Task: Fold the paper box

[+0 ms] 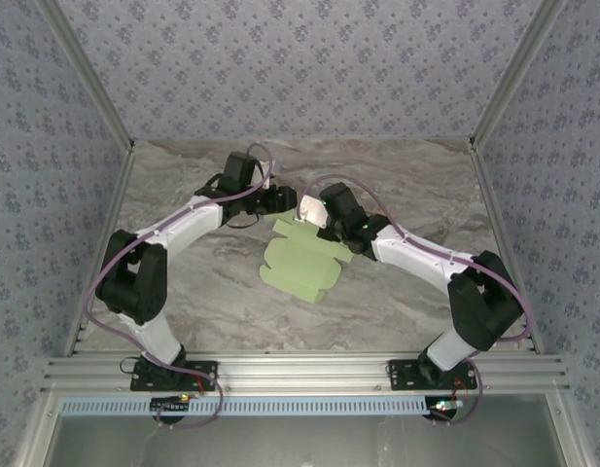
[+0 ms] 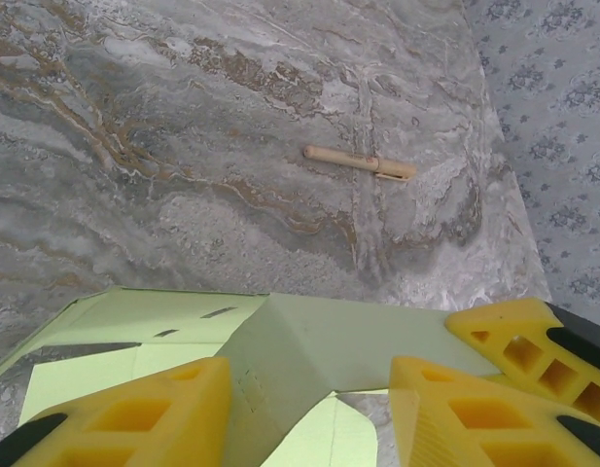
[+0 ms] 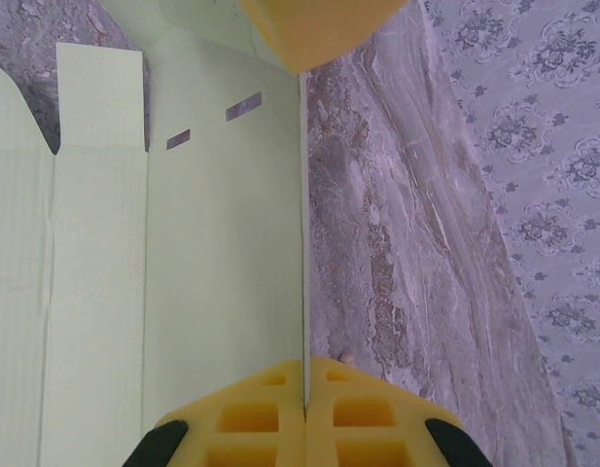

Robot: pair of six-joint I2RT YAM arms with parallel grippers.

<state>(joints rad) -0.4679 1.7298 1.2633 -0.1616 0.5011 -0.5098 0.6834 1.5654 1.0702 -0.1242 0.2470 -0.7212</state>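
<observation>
The paper box [image 1: 300,261] lies mostly flat and unfolded in the middle of the marble table, pale green, with one far panel raised. In the left wrist view that raised panel [image 2: 358,341] bends at a crease into a side tab. My left gripper [image 2: 309,375] straddles the bend with its yellow fingers [image 2: 134,418] apart, the left one against the tab. From above, the left gripper [image 1: 280,201] meets the right gripper [image 1: 317,216] over the box's far edge. My right gripper [image 3: 304,375] is shut on the thin upright edge of the panel [image 3: 222,243].
A thin tan stick [image 2: 358,162] lies on the marble beyond the box. Patterned walls [image 1: 300,58] close in the back and both sides. The right gripper's yellow finger [image 2: 533,341] sits close beside my left fingers. The left gripper's finger [image 3: 314,29] hangs at the panel's far end.
</observation>
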